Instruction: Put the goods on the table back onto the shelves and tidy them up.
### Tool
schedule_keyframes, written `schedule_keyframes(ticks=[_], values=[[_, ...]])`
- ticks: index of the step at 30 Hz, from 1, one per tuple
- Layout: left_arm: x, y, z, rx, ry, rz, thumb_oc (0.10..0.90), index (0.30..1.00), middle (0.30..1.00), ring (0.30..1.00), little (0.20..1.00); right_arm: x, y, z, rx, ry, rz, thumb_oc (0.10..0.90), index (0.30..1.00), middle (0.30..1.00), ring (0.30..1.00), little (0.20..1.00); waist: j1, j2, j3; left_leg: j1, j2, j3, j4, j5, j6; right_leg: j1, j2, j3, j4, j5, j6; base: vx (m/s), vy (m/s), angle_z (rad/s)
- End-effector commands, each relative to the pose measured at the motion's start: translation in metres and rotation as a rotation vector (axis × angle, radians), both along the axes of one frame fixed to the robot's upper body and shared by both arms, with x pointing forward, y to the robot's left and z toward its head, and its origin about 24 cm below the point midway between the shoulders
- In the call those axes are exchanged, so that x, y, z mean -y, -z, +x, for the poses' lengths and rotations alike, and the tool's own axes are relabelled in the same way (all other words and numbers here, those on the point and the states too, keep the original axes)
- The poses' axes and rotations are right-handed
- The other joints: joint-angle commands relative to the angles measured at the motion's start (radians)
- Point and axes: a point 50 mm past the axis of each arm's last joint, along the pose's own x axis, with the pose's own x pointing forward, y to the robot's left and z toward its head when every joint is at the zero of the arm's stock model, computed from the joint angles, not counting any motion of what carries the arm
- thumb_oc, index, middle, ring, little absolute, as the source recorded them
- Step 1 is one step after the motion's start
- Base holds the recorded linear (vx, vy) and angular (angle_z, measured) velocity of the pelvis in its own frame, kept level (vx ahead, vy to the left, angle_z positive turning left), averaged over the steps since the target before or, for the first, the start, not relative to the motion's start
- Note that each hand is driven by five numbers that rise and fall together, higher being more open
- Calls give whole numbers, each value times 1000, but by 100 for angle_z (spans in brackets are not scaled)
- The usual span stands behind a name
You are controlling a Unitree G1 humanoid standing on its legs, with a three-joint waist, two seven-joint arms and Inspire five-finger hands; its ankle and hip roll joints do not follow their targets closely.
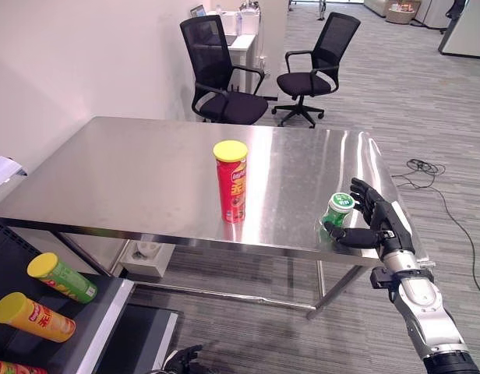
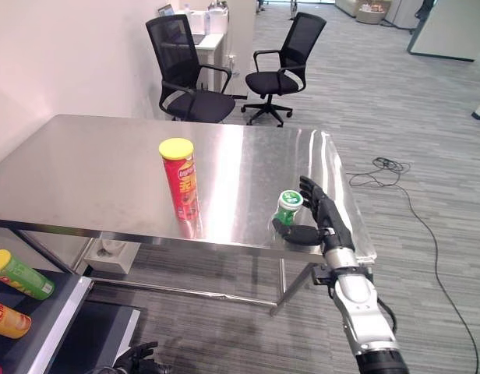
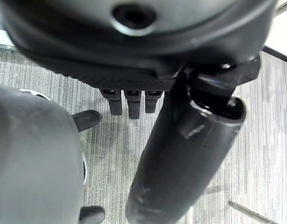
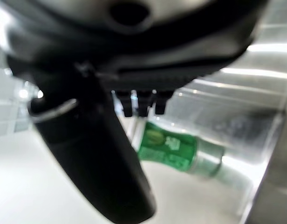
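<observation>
By the table's (image 1: pixel 146 179) near right edge, the right hand (image 1: pixel 374 222) cups a small green-capped bottle (image 1: pixel 338 210), fingers spread, not yet closed.
Likely light, smooth, easily tipped; grip its body below the cap.

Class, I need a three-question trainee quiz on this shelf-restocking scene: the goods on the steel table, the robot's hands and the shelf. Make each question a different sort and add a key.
1. True or false: the red can with the yellow lid stands upright on the table.
2. Multiple choice: the right hand is
A. closed round the red can
B. open beside the green-capped bottle, thumb in front and fingers behind
C. resting on the shelf
3. Fill in: the green can and the orange can on the shelf both have ______ lids.

Key
1. True
2. B
3. yellow

The left hand hangs low, near the floor.
</observation>
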Motion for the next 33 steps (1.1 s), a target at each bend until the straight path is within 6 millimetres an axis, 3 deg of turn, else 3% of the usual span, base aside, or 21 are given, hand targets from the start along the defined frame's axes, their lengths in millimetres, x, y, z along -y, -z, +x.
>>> schedule_keyframes(ticks=[1,13,25,33], values=[[-17,-6,13,45,25,40,800,900,900,900,900,2,-43,20,231,37,21,800,900,900,900,900,24,-35,-4,40,26,-24,5,-79,-36,59,-31,10,33,-64,32,0,0,0],[-19,-5,10,40,35,50,800,900,900,900,900,0,-40,34,201,48,32,800,900,900,900,900,43,-32,-3,32,19,-39,5,-77,-34,62,-36,-5,30,-60,35,0,0,0],[-18,-6,12,48,37,54,800,900,900,900,900,-1,-56,45,245,59,1,800,900,900,900,900,65,-41,-2,28,14,-50,5,-79,-32,68,-38,-17,26,-58,37,1,0,1],[-17,-7,12,55,41,44,800,900,900,900,900,2,-47,48,174,60,-69,800,900,900,900,900,73,-44,-1,28,12,-55,5,-81,-30,71,-40,-21,25,-58,37,0,0,0]])
